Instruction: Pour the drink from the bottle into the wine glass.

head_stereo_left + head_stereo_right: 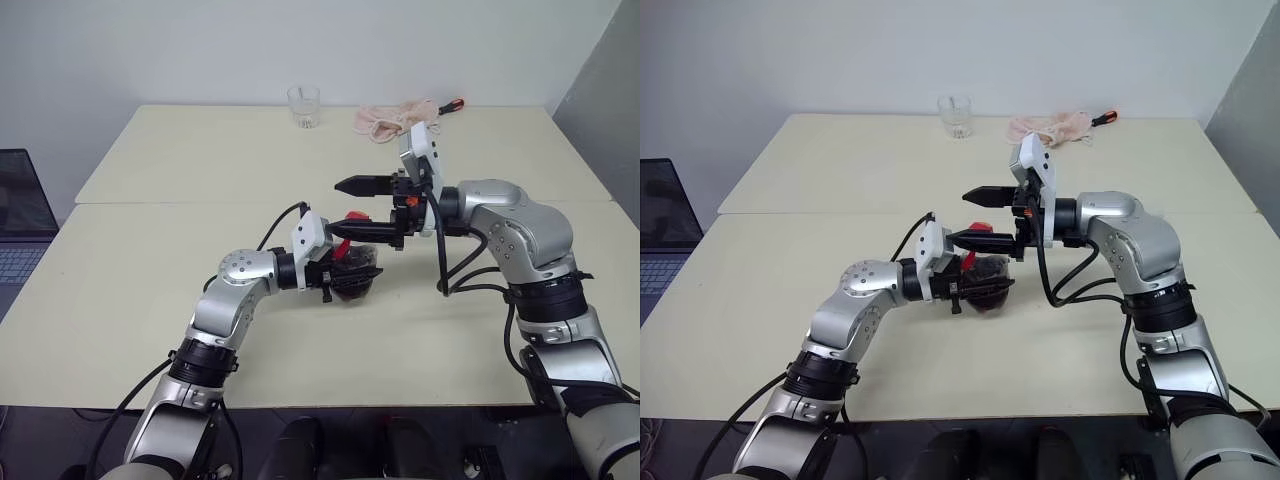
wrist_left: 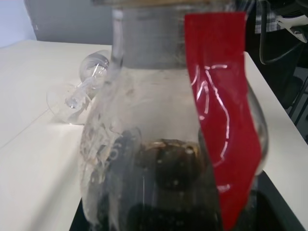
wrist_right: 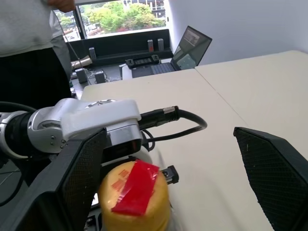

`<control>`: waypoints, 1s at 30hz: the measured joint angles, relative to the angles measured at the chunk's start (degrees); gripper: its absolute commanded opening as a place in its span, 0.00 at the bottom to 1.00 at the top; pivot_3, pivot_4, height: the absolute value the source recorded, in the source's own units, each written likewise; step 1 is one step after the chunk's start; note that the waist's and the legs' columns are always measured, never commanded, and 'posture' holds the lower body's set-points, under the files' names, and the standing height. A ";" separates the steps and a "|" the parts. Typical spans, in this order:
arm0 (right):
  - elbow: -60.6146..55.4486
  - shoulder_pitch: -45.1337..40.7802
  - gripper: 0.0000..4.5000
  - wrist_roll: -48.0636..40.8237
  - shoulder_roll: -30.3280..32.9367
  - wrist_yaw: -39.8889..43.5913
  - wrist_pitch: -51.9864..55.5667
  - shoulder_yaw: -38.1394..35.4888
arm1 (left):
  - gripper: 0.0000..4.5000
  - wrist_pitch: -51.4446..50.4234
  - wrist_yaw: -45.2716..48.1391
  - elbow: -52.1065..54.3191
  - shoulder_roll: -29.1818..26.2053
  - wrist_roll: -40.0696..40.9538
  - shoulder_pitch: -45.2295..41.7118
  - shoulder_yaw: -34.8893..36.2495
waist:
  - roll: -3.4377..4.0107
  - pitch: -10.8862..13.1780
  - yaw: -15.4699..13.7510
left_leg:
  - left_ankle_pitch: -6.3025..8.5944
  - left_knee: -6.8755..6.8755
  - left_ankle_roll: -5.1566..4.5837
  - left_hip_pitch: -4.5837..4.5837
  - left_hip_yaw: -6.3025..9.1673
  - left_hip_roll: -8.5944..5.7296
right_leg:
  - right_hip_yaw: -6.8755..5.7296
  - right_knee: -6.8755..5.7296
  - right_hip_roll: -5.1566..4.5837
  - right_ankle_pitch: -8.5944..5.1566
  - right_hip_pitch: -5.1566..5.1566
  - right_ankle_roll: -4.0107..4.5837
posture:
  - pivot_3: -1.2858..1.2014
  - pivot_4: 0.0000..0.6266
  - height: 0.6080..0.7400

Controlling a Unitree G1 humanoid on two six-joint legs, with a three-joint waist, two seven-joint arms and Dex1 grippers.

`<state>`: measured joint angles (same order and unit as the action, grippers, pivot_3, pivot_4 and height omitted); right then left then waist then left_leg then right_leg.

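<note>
My left claw (image 1: pixel 345 272) is pinched tight on the bottle (image 1: pixel 357 270), holding it upright near the middle of the front table (image 1: pixel 100 300), with my fingers wrapped around its bulbous body. The drink (image 2: pixel 163 192) sits dark in the lower part of the bottle, and a strip of red label (image 2: pixel 221 120) runs down its side. The yellow cap (image 3: pixel 134 197) with its red patch is on the neck.

My right claw (image 1: pixel 362 208) hangs level just above the bottle, fingers spread wide, one finger over the cap and the other higher up, neither touching it. My left wrist and its black cable (image 3: pixel 178 120) crowd the space right beside the cap, close to my lower right finger.

The wine glass (image 2: pixel 79 91) shows in my left wrist view past the bottle, apparently lying on its side on the table; I cannot tell from the head views where it lies.

On the far table a clear tumbler (image 1: pixel 304 106) stands near the back edge, with a pinkish cloth (image 1: pixel 395 120) and a red-handled tool (image 1: pixel 452 105) to its right, all well apart from my hands. A laptop (image 1: pixel 20 225) sits off to my left, and a person (image 3: pixel 29 43) stands beyond the table
</note>
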<state>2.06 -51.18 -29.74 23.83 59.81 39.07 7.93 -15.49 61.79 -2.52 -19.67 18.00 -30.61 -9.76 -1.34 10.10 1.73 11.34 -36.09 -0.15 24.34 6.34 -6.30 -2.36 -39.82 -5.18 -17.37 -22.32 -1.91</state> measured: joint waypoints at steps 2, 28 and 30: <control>0.32 -0.03 1.00 0.23 -0.02 0.07 -0.21 0.00 | 0.37 0.00 -0.15 0.00 -0.01 -0.05 0.06 0.00 | 0.00 0.00 0.00 | 0.00 0.00 0.00 0.00 0.00 0.00 | 0.00 0.00 0.00 0.00 0.00 0.00 | 0.52 0.24 1.00; -9.91 6.87 1.00 -6.04 11.61 2.91 5.86 -4.90 | 0.37 0.00 0.15 0.00 -0.14 -0.03 -0.03 -0.03 | 0.00 0.00 -0.01 | 0.01 0.00 -0.02 0.00 -0.01 0.01 | 0.00 0.04 0.00 0.00 0.02 0.00 | 0.52 0.24 1.00; -10.93 6.87 1.00 -6.84 11.08 2.14 6.48 -4.90 | 0.37 0.00 0.14 0.00 -0.16 -0.03 -0.02 -0.03 | 0.00 0.00 -0.03 | 0.01 0.00 -0.02 0.00 0.00 0.01 | -0.01 0.03 0.00 0.00 0.02 0.00 | 0.52 0.24 1.00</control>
<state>-8.87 -44.31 -36.59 34.92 61.95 45.55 3.03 -15.49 61.93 -2.52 -19.83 17.97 -30.64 -9.79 -1.34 10.10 1.70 11.35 -36.08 -0.17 24.34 6.34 -6.29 -2.37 -39.79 -5.19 -17.37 -22.30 -1.91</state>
